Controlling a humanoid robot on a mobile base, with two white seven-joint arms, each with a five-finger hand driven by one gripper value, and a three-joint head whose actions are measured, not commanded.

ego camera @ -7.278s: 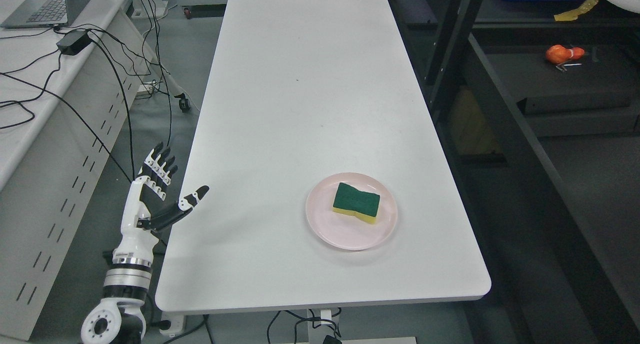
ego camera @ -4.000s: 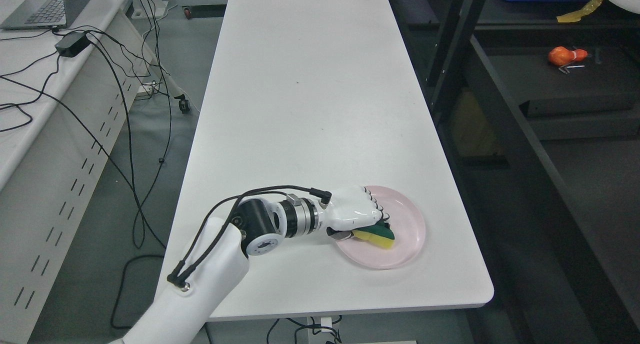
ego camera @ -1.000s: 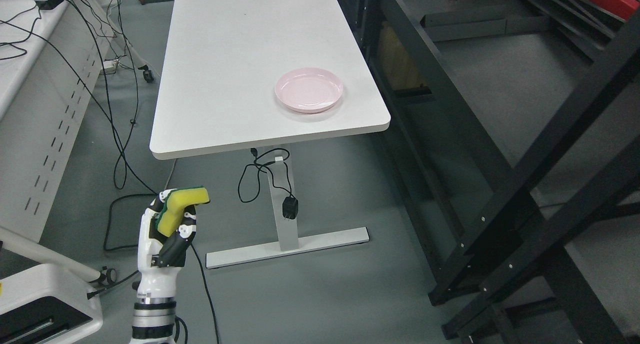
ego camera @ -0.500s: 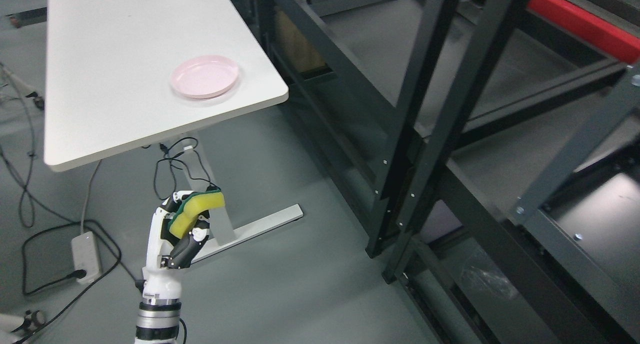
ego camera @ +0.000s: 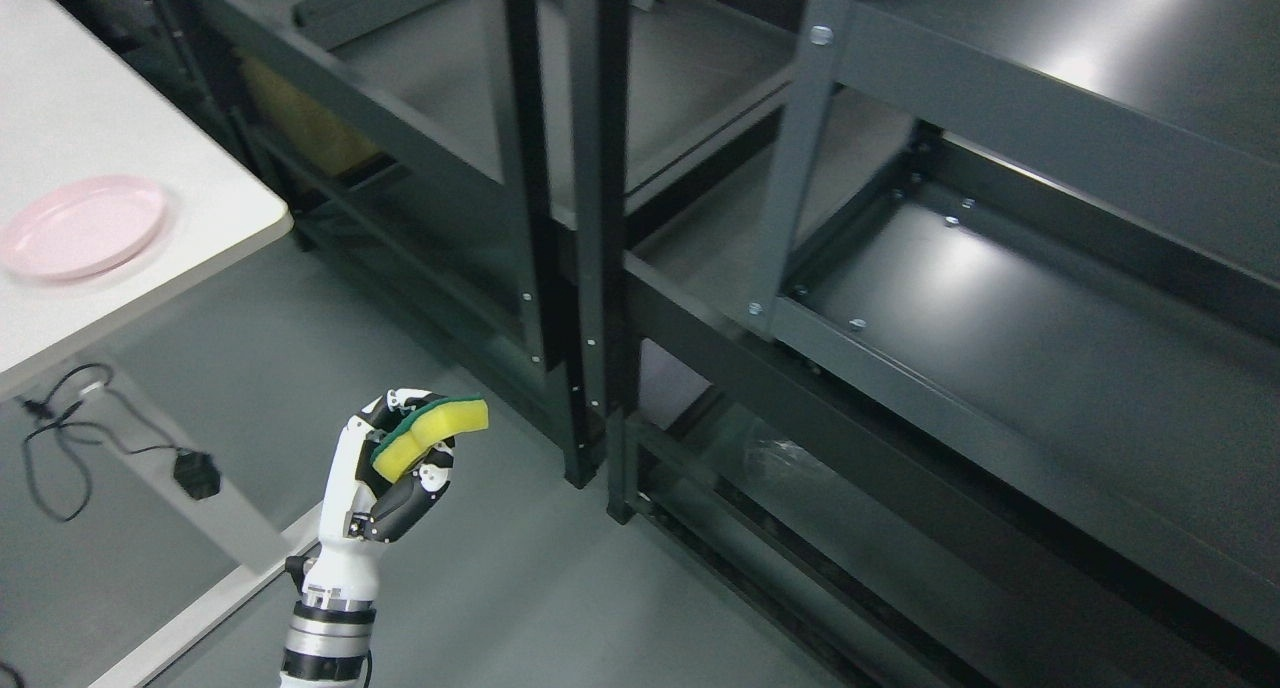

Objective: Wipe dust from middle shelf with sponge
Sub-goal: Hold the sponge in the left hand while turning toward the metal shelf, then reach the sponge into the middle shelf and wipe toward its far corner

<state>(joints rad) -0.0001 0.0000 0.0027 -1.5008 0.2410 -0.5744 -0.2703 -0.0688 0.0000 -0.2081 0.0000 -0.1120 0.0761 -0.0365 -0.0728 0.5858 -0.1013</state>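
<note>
open shelf (ego camera: 1000, 298), uprights (ego camera: 590, 218) left

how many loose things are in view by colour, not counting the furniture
pink: 1, the round pink plastic plate on the white table
yellow and green: 1, the yellow and green sponge gripped in the left hand
black: 1, the black plug adapter under the table
total: 3

Pink plate (ego camera: 80, 226) on white table (ego camera: 200, 218); black cable (ego camera: 60, 458) beneath.
</note>
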